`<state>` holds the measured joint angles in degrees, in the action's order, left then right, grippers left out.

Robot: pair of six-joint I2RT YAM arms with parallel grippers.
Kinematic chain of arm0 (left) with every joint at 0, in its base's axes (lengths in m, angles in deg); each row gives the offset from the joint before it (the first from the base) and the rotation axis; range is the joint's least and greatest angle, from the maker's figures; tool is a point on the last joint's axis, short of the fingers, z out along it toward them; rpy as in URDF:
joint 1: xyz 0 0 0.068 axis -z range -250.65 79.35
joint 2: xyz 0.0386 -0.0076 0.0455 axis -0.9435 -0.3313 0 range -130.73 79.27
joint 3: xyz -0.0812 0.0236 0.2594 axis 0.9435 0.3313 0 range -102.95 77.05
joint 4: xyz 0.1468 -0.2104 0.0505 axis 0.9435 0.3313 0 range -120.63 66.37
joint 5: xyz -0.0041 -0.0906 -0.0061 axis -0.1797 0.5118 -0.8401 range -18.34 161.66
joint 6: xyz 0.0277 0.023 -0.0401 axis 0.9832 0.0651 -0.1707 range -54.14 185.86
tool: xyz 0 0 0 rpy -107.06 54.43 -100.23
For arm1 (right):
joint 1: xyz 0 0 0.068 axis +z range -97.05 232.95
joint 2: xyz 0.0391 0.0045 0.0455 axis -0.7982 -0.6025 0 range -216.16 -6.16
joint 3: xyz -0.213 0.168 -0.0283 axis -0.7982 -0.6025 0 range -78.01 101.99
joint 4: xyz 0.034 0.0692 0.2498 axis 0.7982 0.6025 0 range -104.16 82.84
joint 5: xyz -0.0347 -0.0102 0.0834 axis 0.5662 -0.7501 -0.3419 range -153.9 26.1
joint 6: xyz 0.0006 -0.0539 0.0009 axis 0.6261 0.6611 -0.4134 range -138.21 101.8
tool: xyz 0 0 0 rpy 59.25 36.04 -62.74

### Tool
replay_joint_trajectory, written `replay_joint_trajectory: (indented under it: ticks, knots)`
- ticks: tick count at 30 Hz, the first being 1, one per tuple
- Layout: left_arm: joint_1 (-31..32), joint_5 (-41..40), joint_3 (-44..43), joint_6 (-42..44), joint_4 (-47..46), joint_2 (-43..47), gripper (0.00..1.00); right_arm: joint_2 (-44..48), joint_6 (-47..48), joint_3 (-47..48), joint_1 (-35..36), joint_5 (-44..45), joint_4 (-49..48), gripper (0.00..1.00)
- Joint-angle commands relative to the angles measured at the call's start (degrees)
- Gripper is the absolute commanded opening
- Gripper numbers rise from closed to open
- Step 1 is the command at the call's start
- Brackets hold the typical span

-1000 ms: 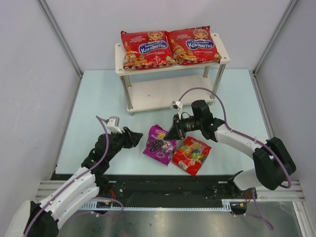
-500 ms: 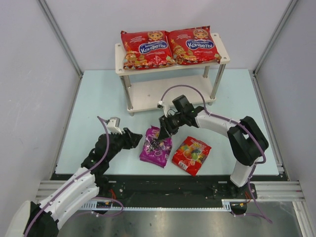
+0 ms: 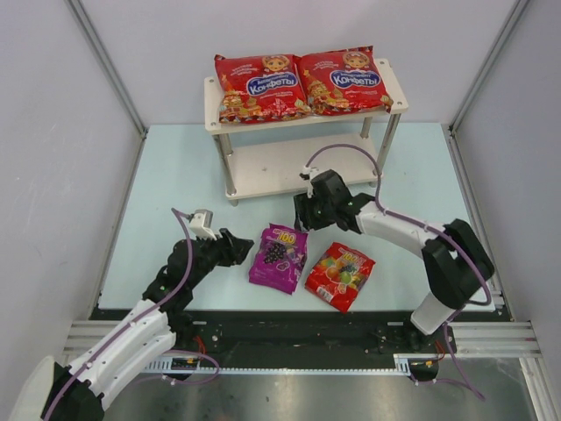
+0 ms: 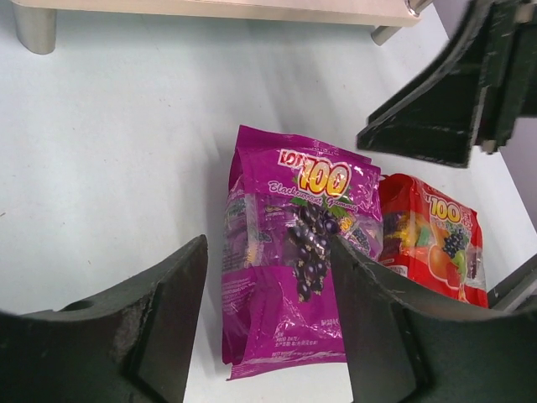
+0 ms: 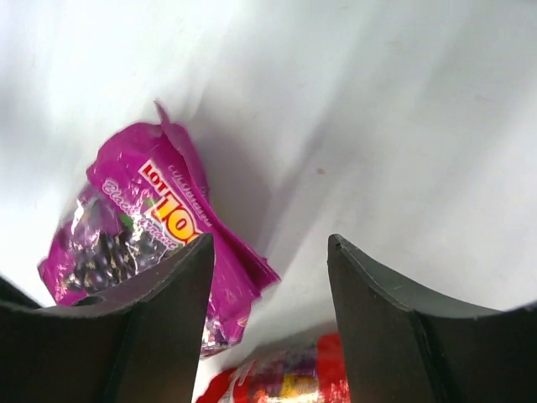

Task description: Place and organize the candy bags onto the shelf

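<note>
Right jaws withdrawn; purple bag flat

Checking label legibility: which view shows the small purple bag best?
Left wrist: the purple bag is close, label readable. Top external shows it whole but small; right wrist shows it tilted, lower part hidden.

You have a pale blue table boxed in by white walls, with a metal rail along its near edge.
</note>
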<state>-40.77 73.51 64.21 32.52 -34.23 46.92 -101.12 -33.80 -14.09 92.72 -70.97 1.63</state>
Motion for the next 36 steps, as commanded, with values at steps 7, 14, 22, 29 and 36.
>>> replay_joint_trajectory:
  ticks: [7, 14, 22, 29, 36]
  knots:
    - [0.4, 3.5, 2.8, 0.1, -4.7, -0.3, 0.70, 20.1, -25.3, -15.7, 16.6, 34.0, -9.1, 0.61]
    - [3.4, 5.4, 7.3, 0.0, -9.0, -0.2, 0.68, 18.9, -39.1, -17.7, 31.3, 47.6, -6.0, 0.62]
    - [8.1, 2.9, 11.0, -1.7, -10.2, 4.5, 0.69, 15.9, -43.7, -19.5, 32.8, 45.0, -5.5, 0.64]
    - [10.4, 1.8, 11.5, -2.4, -12.7, 1.9, 0.67, 14.5, -44.9, -22.3, 32.7, 43.0, -9.7, 0.64]
    - [14.1, -1.8, 9.8, -1.5, -11.0, -3.9, 0.66, 12.4, -44.0, -22.9, 32.6, 39.2, -13.4, 0.64]
